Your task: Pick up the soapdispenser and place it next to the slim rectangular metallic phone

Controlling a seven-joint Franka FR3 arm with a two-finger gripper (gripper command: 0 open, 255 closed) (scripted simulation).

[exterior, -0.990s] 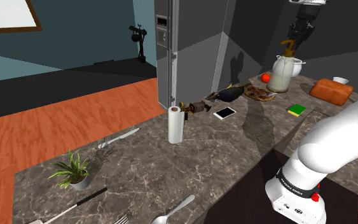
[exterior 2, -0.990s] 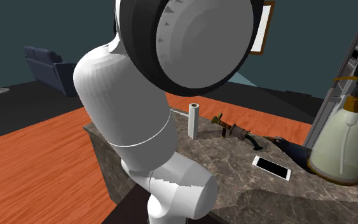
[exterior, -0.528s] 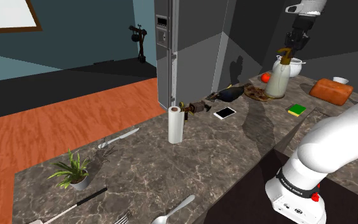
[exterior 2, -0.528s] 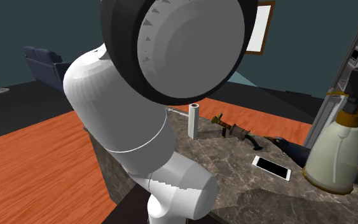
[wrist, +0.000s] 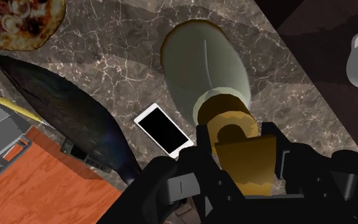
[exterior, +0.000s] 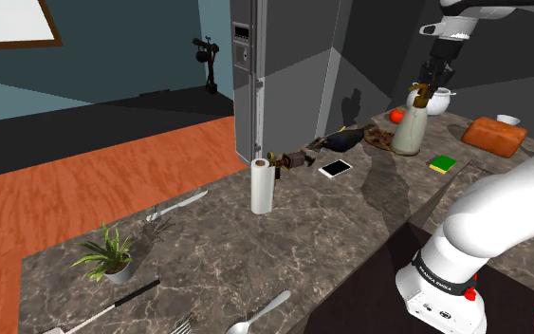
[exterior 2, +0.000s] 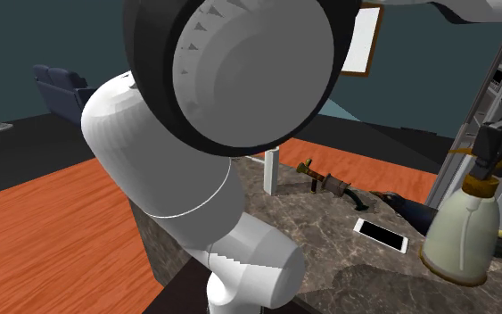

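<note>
Holding: the hand [exterior: 432, 83] is closed tight on the brown pump head of the soap dispenser [exterior: 409, 125], with one finger on each side and no gap visible in the wrist view.
Soap dispenser: a pale grey-green bottle, upright, directly below the hand at the far end of the worktop [exterior: 303, 247]. Whether its base touches the stone cannot be told.
Phone: the phone [exterior: 335, 168] has a white rim and black screen and lies flat on the worktop. In the shoulder view it is at 8 o'clock from the dispenser, near it but apart.
Neighbours of dispenser, shoulder view: pizza [exterior: 385, 139] at 9 o'clock, just beside the base; green sponge [exterior: 442, 163] at 4 o'clock; bread loaf [exterior: 494, 136] at 3 o'clock, well apart.
Neighbours of phone, shoulder view: dark fish [exterior: 340, 139] lying on its side at 12 o'clock; paper roll [exterior: 262, 186] standing at 8 o'clock.
</note>
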